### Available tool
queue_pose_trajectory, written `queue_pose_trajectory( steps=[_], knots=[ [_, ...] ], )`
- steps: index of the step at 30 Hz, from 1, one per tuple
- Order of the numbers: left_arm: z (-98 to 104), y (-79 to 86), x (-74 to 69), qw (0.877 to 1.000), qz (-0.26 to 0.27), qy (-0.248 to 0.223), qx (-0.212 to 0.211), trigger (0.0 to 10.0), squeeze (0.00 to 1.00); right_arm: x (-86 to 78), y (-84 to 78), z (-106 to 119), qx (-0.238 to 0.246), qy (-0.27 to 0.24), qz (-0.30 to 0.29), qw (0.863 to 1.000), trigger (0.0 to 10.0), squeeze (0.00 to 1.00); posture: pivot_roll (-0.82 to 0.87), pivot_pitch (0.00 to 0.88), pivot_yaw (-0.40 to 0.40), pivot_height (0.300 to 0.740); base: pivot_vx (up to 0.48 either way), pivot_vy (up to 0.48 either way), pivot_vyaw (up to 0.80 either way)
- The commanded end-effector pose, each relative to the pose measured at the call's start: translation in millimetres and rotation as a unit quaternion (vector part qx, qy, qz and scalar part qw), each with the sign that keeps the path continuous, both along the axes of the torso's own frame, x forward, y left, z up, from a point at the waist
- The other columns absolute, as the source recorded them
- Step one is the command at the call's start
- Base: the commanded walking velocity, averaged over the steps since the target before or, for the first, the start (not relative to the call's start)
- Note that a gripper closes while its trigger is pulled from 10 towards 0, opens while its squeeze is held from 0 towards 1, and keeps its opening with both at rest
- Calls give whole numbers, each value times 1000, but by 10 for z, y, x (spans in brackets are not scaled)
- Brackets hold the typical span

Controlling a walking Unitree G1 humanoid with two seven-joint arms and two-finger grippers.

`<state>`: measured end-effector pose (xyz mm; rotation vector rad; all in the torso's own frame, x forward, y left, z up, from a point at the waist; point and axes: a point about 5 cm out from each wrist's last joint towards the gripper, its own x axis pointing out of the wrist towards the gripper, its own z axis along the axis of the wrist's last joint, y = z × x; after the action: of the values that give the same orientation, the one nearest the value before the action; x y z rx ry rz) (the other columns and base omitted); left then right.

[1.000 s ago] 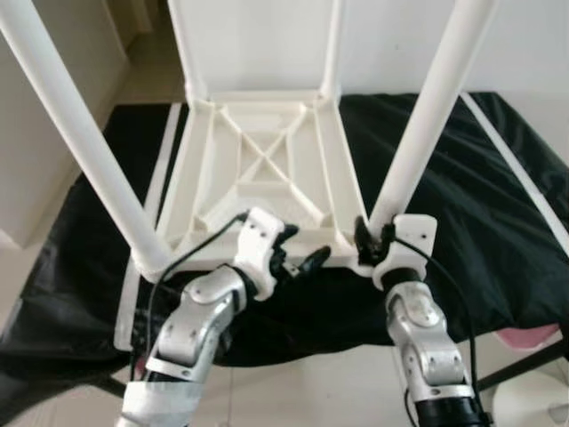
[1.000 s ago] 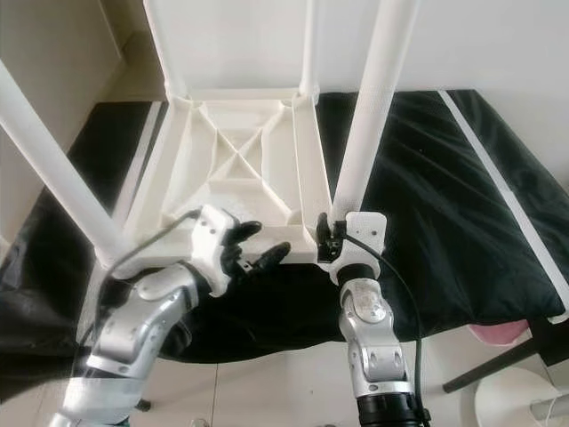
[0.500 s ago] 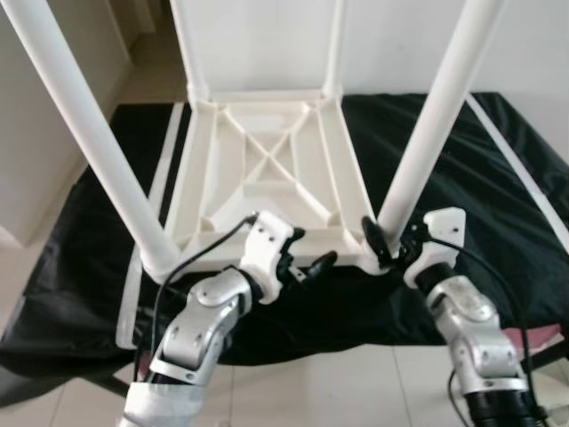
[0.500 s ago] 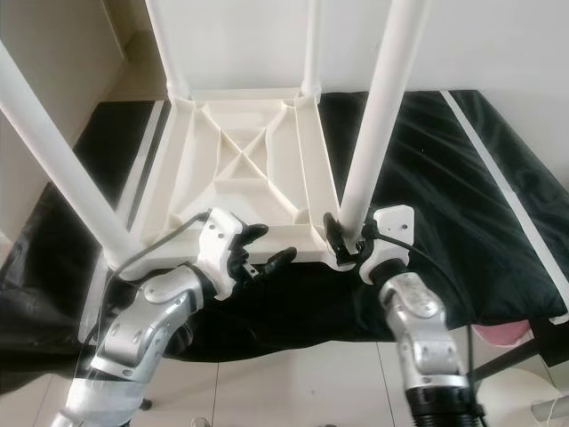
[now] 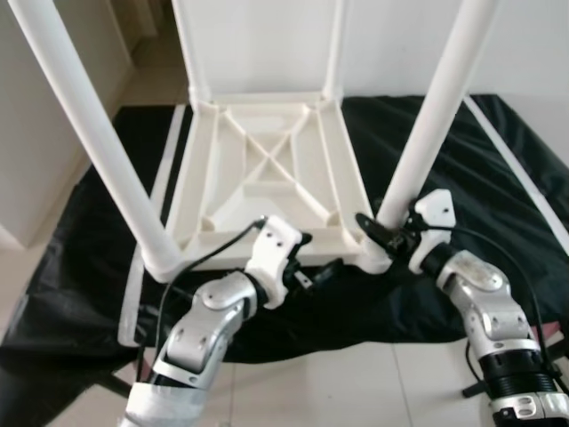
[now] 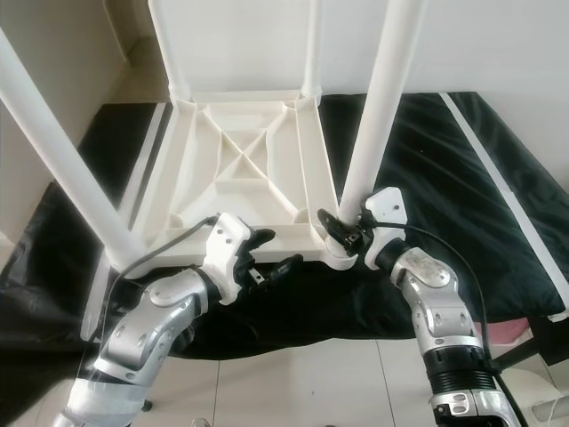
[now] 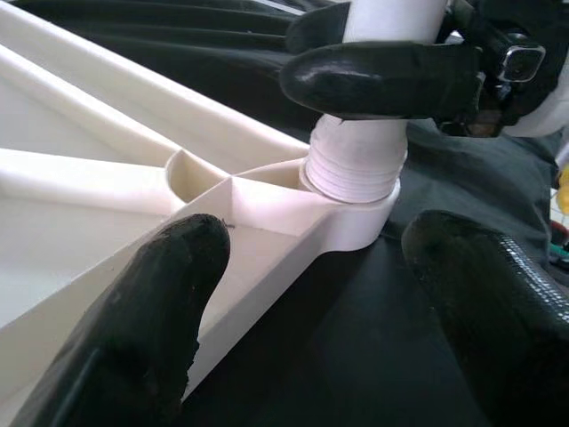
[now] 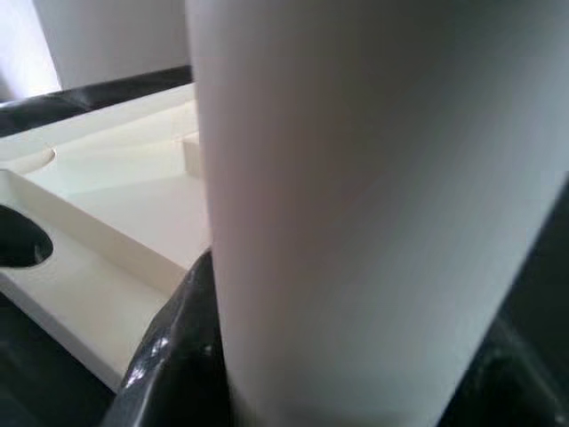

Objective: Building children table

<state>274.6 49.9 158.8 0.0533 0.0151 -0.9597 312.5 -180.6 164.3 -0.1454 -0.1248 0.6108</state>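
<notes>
Black cloth (image 5: 480, 178) underlies upturned white table (image 5: 267, 169). Right hand (image 5: 384, 238) clamps near leg (image 5: 427, 124) at base; left hand (image 5: 311, 265) released, straddling table's front rim.

white table top (image 5: 267, 169) upside down | four legs up | near-right leg (image 5: 433, 116) threaded in socket

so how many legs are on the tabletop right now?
4. Near-left leg by the left gripper; near-right leg, its base clamped by the right gripper; far-right leg; far-left leg, hard to tell from the wall.
</notes>
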Motion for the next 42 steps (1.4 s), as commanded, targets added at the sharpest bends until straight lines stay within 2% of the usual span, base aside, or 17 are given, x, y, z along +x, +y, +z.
queue_pose_trajectory(
  steps=[1,6,7,8,13,15,16,18,22,23,25,26,29,31,33,38,42],
  knots=[
    [7,-22,-56,999,-35,-3,-1,10000,0,-22,16,-109,-10,22,15,1000,0,0,-54,38,4,740,0,0,0],
    [2,-29,-65,999,-36,-9,4,10000,0,-62,-36,-203,-8,42,9,999,0,0,-54,34,1,740,0,0,0],
    [0,-26,-64,999,-35,-9,4,10000,0,-68,-51,-217,-7,46,-2,999,2118,0,-54,37,1,740,0,0,0],
    [-5,-23,-62,999,-35,-7,4,10000,0,-58,-68,-235,-7,52,-29,998,10000,0,-54,37,1,740,0,0,0],
    [-10,-17,-61,999,-34,-6,5,10000,0,-44,-65,-249,0,59,-69,996,10000,0,-56,41,0,740,0,0,0],
    [-20,-24,-78,999,-36,-5,5,10000,0,-34,-37,-268,31,69,-143,987,10000,0,-58,42,2,740,0,0,0],
    [-20,-24,-78,999,-36,-5,5,10000,0,-34,-37,-268,31,69,-143,987,10000,0,-58,42,2,740,0,0,0],
    [-32,-37,-95,999,-39,-2,4,10000,0,-44,-30,-321,73,92,-224,968,10000,0,-60,42,2,740,0,0,0],
    [-37,-41,-96,999,-39,-2,4,10000,0,-79,24,-344,81,90,-249,961,10000,0,-60,43,1,740,0,0,0],
    [-43,-37,-103,999,-40,-1,5,10000,0,-150,94,-399,100,96,-321,937,10000,0,-62,44,1,740,0,0,0],
    [-43,-37,-103,999,-40,-1,5,10000,0,-150,94,-399,100,96,-321,937,10000,0,-62,44,1,740,0,0,0],
    [-45,-36,-102,999,-41,-1,7,10000,0,-182,97,-420,96,94,-360,923,10000,0,-61,46,1,740,0,0,0],
    [-44,-35,-100,999,-41,-1,6,10000,0,-210,99,-461,99,105,-392,909,10000,0,-62,45,1,740,0,0,0],
    [-44,-35,-100,999,-41,-1,6,10000,0,-210,99,-461,99,105,-392,909,10000,0,-62,45,1,740,0,0,0],
    [-43,-37,-99,999,-41,-1,5,10000,0,-232,142,-502,112,121,-424,890,10000,0,-58,44,2,740,0,0,0],
    [-40,-46,-103,999,-43,0,4,10000,0,-222,211,-480,122,123,-423,889,10000,0,-59,43,4,740,0,0,0],
    [-46,-51,-107,999,-47,0,7,10000,0,-208,220,-386,135,101,-404,899,10000,0,-61,41,7,740,0,0,0]
  ],
)
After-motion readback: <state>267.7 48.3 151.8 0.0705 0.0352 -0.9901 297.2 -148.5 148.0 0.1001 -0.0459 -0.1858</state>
